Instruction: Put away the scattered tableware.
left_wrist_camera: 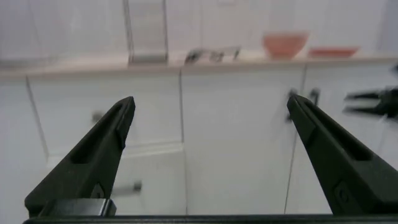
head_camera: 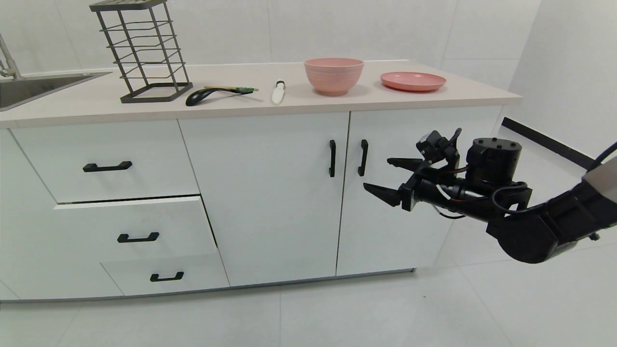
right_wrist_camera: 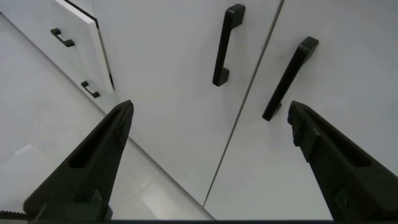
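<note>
On the countertop (head_camera: 289, 103) stand a pink bowl (head_camera: 333, 75) and, to its right, a pink plate (head_camera: 413, 81). Left of the bowl lie a small white spoon (head_camera: 278, 91), a black ladle (head_camera: 205, 95) and wooden chopsticks (head_camera: 234, 88). My right gripper (head_camera: 388, 178) hangs open and empty in front of the right cabinet door, just right of the two door handles (right_wrist_camera: 289, 78). My left gripper (left_wrist_camera: 210, 107) is open and empty, facing the cabinet front from farther back; the bowl (left_wrist_camera: 285, 43) and plate (left_wrist_camera: 333, 51) appear far off.
A black wire rack (head_camera: 144, 50) stands at the counter's left, beside a steel sink (head_camera: 33, 86). Below are three drawers (head_camera: 137, 226) with black handles; the middle one stands slightly ajar. Bare tiled floor lies in front of the cabinet.
</note>
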Robot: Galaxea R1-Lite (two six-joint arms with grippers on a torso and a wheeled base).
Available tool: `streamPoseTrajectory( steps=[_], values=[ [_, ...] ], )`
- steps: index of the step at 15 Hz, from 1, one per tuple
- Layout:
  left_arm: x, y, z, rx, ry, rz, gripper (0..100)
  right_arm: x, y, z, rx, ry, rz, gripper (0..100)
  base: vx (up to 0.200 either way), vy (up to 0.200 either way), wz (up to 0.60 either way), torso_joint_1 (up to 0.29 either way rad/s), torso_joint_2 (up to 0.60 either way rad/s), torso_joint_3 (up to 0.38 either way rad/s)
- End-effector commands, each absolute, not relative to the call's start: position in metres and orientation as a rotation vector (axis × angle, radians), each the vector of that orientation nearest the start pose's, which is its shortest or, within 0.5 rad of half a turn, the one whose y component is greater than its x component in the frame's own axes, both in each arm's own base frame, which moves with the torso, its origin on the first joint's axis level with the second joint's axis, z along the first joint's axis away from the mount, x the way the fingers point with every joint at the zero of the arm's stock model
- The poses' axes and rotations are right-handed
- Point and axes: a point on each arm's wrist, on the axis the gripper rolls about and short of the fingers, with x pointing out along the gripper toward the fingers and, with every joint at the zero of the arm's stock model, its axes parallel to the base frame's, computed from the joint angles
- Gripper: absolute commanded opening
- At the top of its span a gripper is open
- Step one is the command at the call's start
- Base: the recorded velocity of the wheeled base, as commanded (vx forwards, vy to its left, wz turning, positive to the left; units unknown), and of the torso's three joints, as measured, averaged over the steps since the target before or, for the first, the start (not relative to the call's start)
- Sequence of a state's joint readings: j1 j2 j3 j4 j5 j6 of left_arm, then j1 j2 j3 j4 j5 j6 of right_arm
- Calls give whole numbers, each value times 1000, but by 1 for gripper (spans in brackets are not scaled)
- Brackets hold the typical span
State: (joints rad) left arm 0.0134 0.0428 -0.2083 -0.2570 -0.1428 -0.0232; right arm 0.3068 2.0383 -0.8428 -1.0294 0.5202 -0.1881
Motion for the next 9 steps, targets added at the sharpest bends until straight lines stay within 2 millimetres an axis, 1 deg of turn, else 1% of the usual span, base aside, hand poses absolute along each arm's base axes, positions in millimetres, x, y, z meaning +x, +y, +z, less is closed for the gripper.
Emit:
streamPoseTrajectory(
  steps=[1,3,4,5,6,7,8,9],
  values=[
    [-36,-7,213,27,-407,-308,100,341,117,119,-158,85,830,100,0,0,0,0,0,0],
    [-7,-9,207,-20,-234,-463,100,338,114,114,-158,100,825,100,0,0,0,0,0,0],
    [16,-12,197,-36,-103,-574,100,339,112,113,-157,93,821,100,0,0,0,0,0,0],
    [29,-14,192,-54,-19,-631,100,342,109,110,-155,93,812,100,0,0,0,0,0,0],
    [41,-18,190,-70,52,-701,100,346,104,100,-150,109,794,100,0,0,0,0,0,0],
    [48,-20,190,-76,86,-729,100,347,103,94,-145,117,790,100,0,0,0,0,0,0],
    [60,-24,190,-85,138,-758,100,344,101,89,-142,120,788,100,0,0,0,0,0,0],
    [72,-27,198,-83,152,-768,100,347,102,93,-145,96,788,100,0,0,0,0,0,0]
  ],
)
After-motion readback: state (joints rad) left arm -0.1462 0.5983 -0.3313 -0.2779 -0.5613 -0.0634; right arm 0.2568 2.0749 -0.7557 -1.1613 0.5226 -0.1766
